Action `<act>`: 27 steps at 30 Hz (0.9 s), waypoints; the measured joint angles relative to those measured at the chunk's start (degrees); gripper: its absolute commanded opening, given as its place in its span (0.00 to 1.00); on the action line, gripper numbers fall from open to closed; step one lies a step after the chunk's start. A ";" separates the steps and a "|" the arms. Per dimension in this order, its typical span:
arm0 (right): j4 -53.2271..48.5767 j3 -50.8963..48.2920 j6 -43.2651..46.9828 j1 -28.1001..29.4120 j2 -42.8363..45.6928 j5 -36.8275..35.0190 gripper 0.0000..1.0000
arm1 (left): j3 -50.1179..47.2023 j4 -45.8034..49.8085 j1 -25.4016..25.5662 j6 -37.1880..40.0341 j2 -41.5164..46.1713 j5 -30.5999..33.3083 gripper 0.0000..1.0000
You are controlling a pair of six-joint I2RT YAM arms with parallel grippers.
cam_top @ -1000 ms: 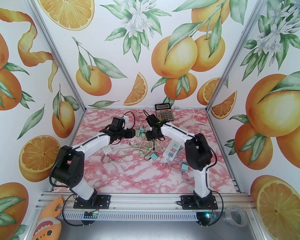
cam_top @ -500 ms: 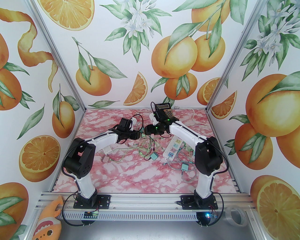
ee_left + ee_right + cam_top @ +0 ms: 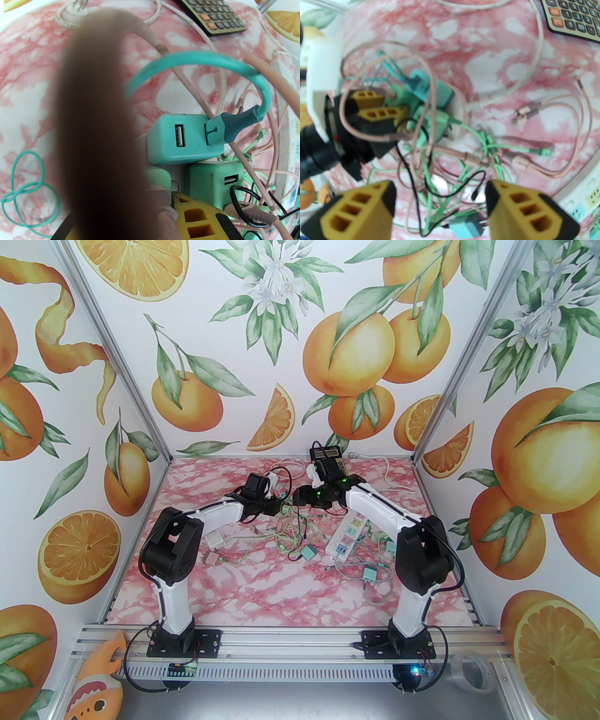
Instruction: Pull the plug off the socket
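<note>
A cluster of teal and green USB charger plugs (image 3: 185, 140) sits in a small beige socket strip (image 3: 461, 112) among tangled cables. In the right wrist view my left gripper (image 3: 399, 100) has its yellow fingers closed around a light green plug (image 3: 402, 92) at the cluster's left end. One yellow finger (image 3: 194, 218) shows beside that plug (image 3: 157, 178) in the left wrist view; a blurred brown cable hides the other. From above, the left gripper (image 3: 282, 509) meets the cluster at mid-table. My right gripper (image 3: 440, 187) hangs open above the cables, just right of the cluster (image 3: 300, 495).
A calculator (image 3: 328, 456) lies at the back, partly behind the right wrist. A large white power strip (image 3: 349, 533) lies to the right with more teal chargers (image 3: 307, 552) and loose cables around it. Small white and grey adapters (image 3: 214, 540) rest left of centre.
Both arms swung rightward. The left gripper travelled right into the charger cluster. The right gripper lifted off the cables and drew back toward the calculator.
</note>
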State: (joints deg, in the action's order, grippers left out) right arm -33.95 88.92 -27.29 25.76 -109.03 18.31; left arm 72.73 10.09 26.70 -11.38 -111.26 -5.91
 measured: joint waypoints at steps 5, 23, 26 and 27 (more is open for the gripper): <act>0.81 1.84 -1.31 -0.70 -3.37 0.96 0.64 | -0.07 -0.02 0.07 0.28 0.02 0.15 0.22; 1.27 9.25 -4.26 -0.55 -14.32 6.73 0.56 | -3.21 1.73 1.62 0.87 3.17 2.14 0.21; 1.73 9.25 -4.90 -0.33 -14.49 7.26 0.57 | -3.21 1.81 1.62 0.87 3.19 2.14 0.20; 1.92 9.25 -5.09 -0.24 -14.53 7.23 0.57 | -3.21 1.84 1.62 0.85 3.19 2.16 0.20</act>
State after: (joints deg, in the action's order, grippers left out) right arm -32.03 98.17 -32.38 25.52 -123.57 25.54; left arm 69.52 11.92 28.32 -10.52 -108.07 -3.75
